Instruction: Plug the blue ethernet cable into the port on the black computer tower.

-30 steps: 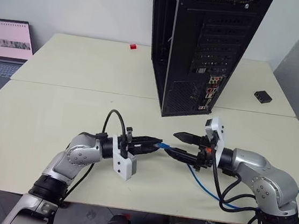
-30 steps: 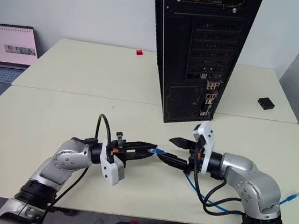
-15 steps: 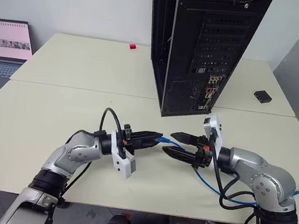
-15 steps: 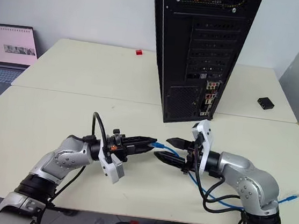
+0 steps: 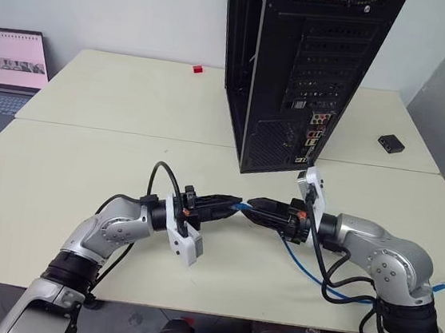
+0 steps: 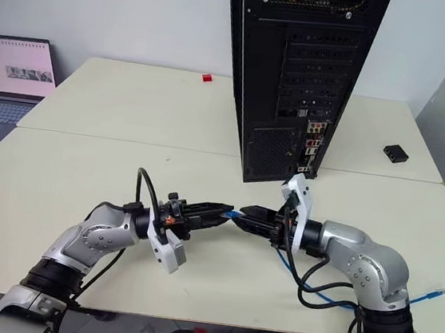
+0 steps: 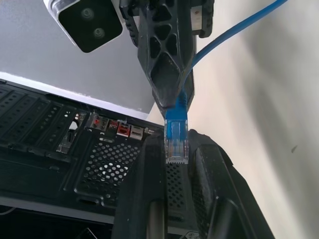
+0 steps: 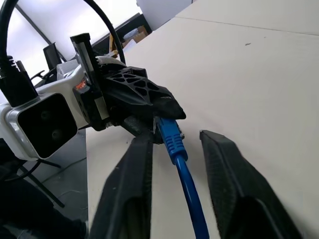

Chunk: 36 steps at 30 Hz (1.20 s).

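Laptop [image 5: 7, 70]: far left, on a separate surface beside the table [image 5: 86, 167], lid up, screen lit.
Red item [image 5: 197, 70]: small, on the far part of the table, left of the tower.
Left gripper [image 5: 236, 203]: above the table front, pointing toward the right arm; fingers pinched together on the plug [image 7: 176, 140] of the blue ethernet cable [image 5: 307, 266] — the plug sits between the fingertips, contacts end facing the wrist camera.
Blue ethernet cable: runs from the plug between the two grippers, then under the right arm in a curve on the table; its other plug [image 6: 435, 295] lies near the table's right front edge.
Right gripper [image 5: 253, 209]: tip to tip with the left one. In the right wrist view its fingers [image 8: 227, 179] stand either side of the cable just behind the plug, a narrow gap on each side — not seen to touch it.
Black computer tower [image 5: 298, 71]: upright on the table behind the grippers, rear panel facing the robot.
Port [image 5: 317, 120]: among the coloured connectors low on the rear panel; exact socket cannot be told apart.
Small black box [image 5: 391, 143]: on the table, right of the tower.
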### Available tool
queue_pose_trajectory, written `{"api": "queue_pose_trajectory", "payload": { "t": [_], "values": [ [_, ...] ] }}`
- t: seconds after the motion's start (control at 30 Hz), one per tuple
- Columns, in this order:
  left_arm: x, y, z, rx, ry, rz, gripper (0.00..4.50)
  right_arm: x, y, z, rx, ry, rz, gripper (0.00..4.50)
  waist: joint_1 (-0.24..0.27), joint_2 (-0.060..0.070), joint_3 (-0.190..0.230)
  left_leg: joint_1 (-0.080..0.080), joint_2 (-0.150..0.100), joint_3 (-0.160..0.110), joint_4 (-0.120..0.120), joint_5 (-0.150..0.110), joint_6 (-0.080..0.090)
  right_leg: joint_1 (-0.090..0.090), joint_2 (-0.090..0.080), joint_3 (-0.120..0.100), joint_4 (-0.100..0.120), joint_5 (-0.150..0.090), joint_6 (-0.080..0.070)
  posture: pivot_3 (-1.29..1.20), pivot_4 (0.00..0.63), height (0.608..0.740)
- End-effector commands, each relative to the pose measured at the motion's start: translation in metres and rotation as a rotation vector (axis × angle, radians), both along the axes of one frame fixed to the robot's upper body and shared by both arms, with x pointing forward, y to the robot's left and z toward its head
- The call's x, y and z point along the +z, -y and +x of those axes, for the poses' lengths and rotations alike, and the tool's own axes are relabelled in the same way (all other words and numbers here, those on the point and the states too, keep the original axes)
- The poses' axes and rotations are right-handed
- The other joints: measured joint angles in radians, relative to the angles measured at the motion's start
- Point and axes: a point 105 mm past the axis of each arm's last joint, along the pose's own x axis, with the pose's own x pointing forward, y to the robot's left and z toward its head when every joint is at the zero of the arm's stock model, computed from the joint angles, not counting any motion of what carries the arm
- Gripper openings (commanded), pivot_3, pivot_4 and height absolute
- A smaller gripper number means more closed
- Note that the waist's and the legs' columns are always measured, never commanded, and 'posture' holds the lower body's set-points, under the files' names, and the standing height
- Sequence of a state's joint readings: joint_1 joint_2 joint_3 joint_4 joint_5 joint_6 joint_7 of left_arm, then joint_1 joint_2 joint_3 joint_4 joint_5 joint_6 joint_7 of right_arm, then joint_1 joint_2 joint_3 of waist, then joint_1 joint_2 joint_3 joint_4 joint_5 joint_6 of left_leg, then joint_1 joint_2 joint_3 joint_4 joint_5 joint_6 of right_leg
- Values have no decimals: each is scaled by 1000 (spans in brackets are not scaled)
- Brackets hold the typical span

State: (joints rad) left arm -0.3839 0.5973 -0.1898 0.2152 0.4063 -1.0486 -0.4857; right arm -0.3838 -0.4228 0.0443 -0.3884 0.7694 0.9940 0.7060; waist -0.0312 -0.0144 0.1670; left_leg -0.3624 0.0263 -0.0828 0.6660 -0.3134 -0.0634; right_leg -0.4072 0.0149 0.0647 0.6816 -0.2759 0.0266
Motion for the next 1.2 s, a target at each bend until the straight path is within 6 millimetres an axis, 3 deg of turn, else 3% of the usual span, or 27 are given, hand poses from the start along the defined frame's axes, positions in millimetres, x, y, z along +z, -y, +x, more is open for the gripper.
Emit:
{"api": "queue_pose_trajectory", "payload": {
  "t": [0.03, 0.13, 0.33, 0.4, 0.7, 0.8, 0.97, 1.2],
  "values": [
    [9, 1, 0, -8, 48, -13, 302, 11, -3, -2, 26, 28, 22, 553, 0, 0, 0, 0, 0, 0, 0, 0, 0, 0, 0, 0, 0, 0, 0, 0, 150, 740],
    [9, 1, 0, -5, 52, -11, 301, 12, -3, -2, 24, 26, 24, 27, 0, 0, 0, 0, 0, 0, 0, 0, 0, 0, 0, 0, 0, 0, 0, 0, 150, 740],
    [2, 0, 1, -5, 24, 2, 299, 13, -2, -1, 21, 21, 30, 6, 0, 0, 0, 0, 0, 0, 0, 0, 0, 0, 0, 0, 0, 0, 0, 0, 150, 740],
    [0, -1, 2, 3, -3, -5, 1004, 13, -1, -1, 21, 15, 31, 6, 0, 0, 0, 0, 0, 0, 0, 0, 0, 0, 0, 0, 0, 0, 0, 0, 150, 740],
    [-7, -7, 8, 51, -36, 5, 2814, 12, 1, 0, 22, 2, 18, 3, 0, 0, 0, 0, 0, 0, 0, 0, 0, 0, 0, 0, 0, 0, 0, 0, 150, 740],
    [-21, -23, 19, 154, -190, -27, 3367, 13, 10, 7, -32, 34, 2, 3, -1, 0, 0, 0, 0, 0, 0, 0, 0, 0, 0, 0, 0, 0, 0, 0, 150, 740],
    [-30, -31, 28, 282, -456, -154, 3380, 22, 33, 30, -258, 149, -29, 2, -1, 0, 0, 0, 0, 0, 0, 0, 0, 0, 0, -1, 0, 0, 0, 0, 150, 740],
    [-13, -2, 31, 338, -875, -408, 3380, 39, 71, 65, -693, 397, -132, 2, -1, 0, 0, -1, 0, -1, 0, 0, 0, 0, 0, -1, 0, 0, 0, 0, 150, 740]
  ]
}}
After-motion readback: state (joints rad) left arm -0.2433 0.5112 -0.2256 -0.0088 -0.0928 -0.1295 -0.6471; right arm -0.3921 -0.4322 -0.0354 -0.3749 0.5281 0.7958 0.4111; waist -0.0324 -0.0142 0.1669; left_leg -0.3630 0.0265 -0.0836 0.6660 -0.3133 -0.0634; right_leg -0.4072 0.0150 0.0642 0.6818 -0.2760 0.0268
